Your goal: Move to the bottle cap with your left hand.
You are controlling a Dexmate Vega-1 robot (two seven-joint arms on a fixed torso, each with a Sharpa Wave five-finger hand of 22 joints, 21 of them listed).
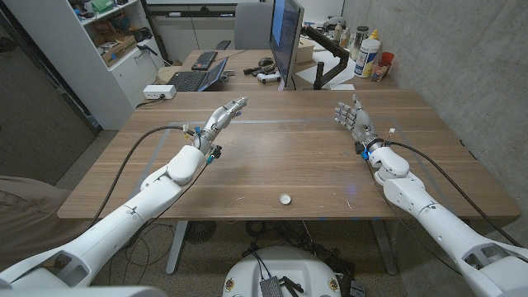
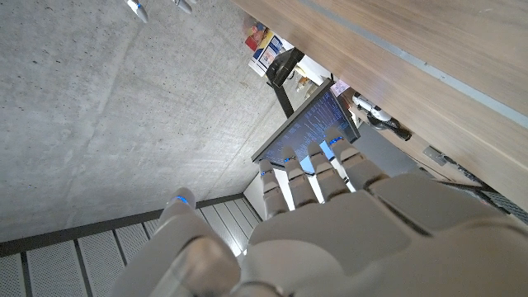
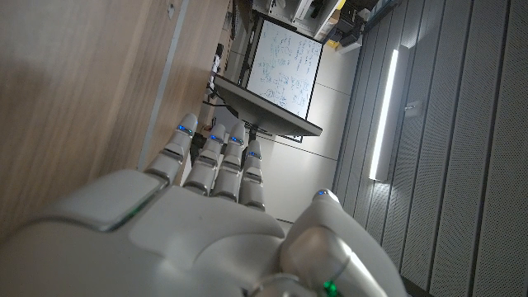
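Note:
A small white bottle cap (image 1: pixel 285 198) lies on the wooden table (image 1: pixel 272 157) near its front edge, about in the middle. My left hand (image 1: pixel 224 113) hovers over the far left part of the table, fingers stretched out, holding nothing; the cap lies well in front of it and to its right. My right hand (image 1: pixel 353 116) stands at the far right with its fingers spread upward, empty. In the left wrist view the fingers of my left hand (image 2: pixel 330 223) point toward a monitor. The right wrist view shows my right hand (image 3: pixel 198 214) beside the tabletop.
A monitor (image 1: pixel 286 37) on an arm stands just behind the table's far edge. Behind it is a second desk with a laptop (image 1: pixel 198 78), keyboard and bottles (image 1: pixel 367 54). A white shelf (image 1: pixel 107 33) stands at the back left. A concrete wall runs along the right.

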